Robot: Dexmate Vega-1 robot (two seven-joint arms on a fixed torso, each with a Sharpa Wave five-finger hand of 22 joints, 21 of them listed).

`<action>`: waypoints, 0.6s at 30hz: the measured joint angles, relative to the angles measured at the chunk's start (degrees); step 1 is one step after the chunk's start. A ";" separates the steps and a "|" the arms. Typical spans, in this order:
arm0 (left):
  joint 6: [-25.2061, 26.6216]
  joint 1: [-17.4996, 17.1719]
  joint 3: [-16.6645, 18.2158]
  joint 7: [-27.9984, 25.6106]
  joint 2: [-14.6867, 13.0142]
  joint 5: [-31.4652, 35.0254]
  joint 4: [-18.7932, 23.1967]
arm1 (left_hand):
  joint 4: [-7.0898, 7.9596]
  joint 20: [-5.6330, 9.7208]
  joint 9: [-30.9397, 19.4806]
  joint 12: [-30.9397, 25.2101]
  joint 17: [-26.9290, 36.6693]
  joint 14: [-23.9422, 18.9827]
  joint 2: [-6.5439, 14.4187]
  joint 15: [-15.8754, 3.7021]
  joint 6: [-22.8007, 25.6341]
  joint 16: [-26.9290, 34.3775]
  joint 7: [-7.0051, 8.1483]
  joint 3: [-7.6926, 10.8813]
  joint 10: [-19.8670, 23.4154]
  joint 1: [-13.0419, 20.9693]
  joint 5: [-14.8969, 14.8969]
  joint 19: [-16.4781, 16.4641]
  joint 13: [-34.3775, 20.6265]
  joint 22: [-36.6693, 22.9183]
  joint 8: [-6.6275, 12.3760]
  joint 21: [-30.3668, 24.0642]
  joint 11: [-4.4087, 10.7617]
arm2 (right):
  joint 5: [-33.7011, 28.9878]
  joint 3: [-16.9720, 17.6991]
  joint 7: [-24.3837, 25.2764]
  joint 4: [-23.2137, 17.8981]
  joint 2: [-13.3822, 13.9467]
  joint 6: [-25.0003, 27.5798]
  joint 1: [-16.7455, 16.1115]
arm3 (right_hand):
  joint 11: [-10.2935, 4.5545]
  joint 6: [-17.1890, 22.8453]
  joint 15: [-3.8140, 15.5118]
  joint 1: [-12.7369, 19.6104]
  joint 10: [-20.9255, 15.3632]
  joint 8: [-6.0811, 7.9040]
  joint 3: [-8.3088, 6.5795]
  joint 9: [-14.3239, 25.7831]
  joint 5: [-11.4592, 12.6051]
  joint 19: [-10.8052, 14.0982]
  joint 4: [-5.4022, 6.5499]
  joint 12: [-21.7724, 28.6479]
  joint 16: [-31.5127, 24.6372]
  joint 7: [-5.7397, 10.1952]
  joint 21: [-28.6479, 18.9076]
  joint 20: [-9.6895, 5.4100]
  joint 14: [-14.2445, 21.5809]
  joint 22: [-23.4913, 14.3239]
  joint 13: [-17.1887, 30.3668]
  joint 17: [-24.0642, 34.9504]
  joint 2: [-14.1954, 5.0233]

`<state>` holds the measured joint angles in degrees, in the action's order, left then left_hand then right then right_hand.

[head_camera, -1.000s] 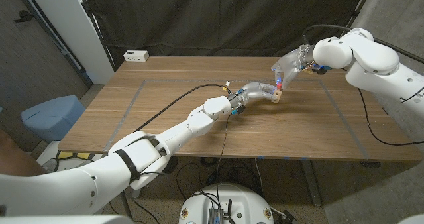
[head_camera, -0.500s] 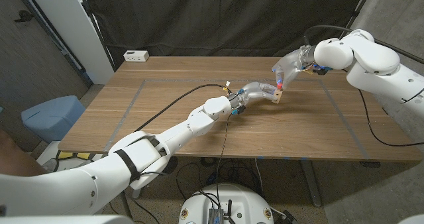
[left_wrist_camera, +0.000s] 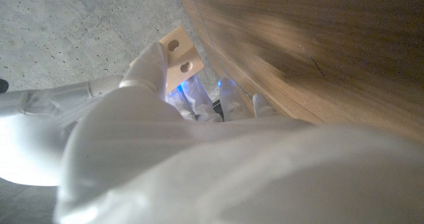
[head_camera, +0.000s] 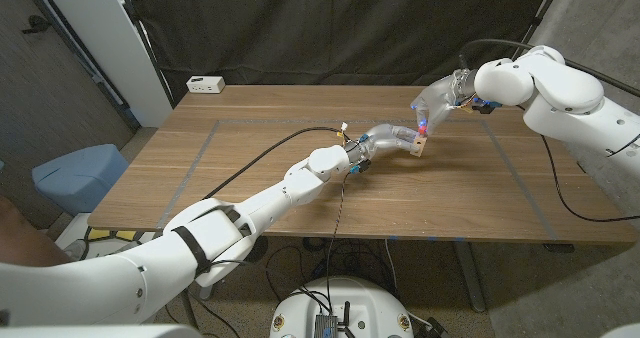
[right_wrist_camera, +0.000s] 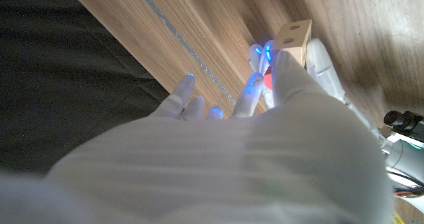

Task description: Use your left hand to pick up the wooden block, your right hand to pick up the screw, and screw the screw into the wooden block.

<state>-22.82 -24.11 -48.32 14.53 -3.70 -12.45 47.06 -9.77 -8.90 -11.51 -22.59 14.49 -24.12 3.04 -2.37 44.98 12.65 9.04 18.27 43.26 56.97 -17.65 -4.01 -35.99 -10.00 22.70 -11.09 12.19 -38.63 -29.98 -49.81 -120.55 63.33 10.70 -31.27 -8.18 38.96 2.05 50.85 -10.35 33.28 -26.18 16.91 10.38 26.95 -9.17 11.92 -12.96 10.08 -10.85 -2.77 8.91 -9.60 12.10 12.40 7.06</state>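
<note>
Wooden block [right_wrist_camera: 295,37] held by left hand [head_camera: 385,138]; right hand [head_camera: 432,108] hides the red screw [right_wrist_camera: 267,80], grip unclear.

Wooden block [right_wrist_camera: 295,36]: largely in view, partly covered by the left hand's fingers. Screw [right_wrist_camera: 268,80]: a red spot between fingers, shank and tip hidden (seating in the block cannot be told). In the left wrist view the left hand [left_wrist_camera: 199,164] is blurred and conceals the block's lower part. Bench [head_camera: 250,168]: far right corner hidden behind the right arm.
</note>
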 measured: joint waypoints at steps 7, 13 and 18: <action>0.09 -0.04 -0.03 -0.02 -0.01 0.00 0.10 | 0.00 0.00 0.00 0.00 0.00 0.00 0.00 0.00 0.00 0.00 0.00 0.00 0.04 0.00 0.00 0.00 0.00 0.00 0.00 0.00 -0.04 | 0.13 0.00 0.03 0.03 0.02 0.00 -0.06 | 0.31 0.67 0.31 0.29 -0.31 0.42 0.00 0.00 0.00 0.20 0.00 0.00 0.00 -0.04 -0.25 0.20 0.31 0.00 0.00 0.00 -0.29; 0.12 -0.05 -0.06 -0.04 -0.01 0.01 0.15 | 0.00 0.00 0.00 0.00 0.00 0.00 -0.01 0.00 0.00 0.00 0.00 0.00 0.02 0.00 0.01 0.00 0.01 0.00 0.00 0.00 -0.04 | 0.33 0.00 0.11 0.03 0.13 0.05 -0.22 | 0.20 0.87 0.00 0.29 -0.82 0.84 0.00 0.26 0.00 0.53 0.00 0.27 0.00 -0.24 -0.25 -0.07 0.62 0.00 0.00 -0.01 -0.29; 0.26 -0.07 -0.09 -0.05 -0.01 0.03 0.30 | 0.00 0.00 0.00 0.00 0.00 0.00 -0.01 0.00 0.00 0.00 0.00 0.00 -0.07 -0.01 0.02 0.00 0.02 0.00 -0.17 0.00 -0.11 | 0.43 0.00 0.17 -0.11 0.32 0.21 -0.42 | 0.10 1.58 0.00 0.29 -1.33 1.26 -0.20 0.26 0.00 0.70 0.21 0.42 0.00 -0.35 -0.25 0.10 0.62 0.00 -0.01 0.27 -0.29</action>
<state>-22.56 -24.19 -48.40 14.47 -3.71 -12.41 47.36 -9.77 -8.90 -11.50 -22.59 14.49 -24.12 3.03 -2.37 44.98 12.65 9.04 18.27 43.18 56.96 -17.63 -4.01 -35.97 -10.00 22.53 -11.09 12.07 -38.20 -29.98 -49.65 -120.66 63.65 10.91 -31.69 -8.08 40.54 2.04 51.14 -11.69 34.54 -26.39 17.17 10.37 27.65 -8.97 12.34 -12.96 9.73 -11.10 -2.66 9.53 -9.60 12.10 12.68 6.77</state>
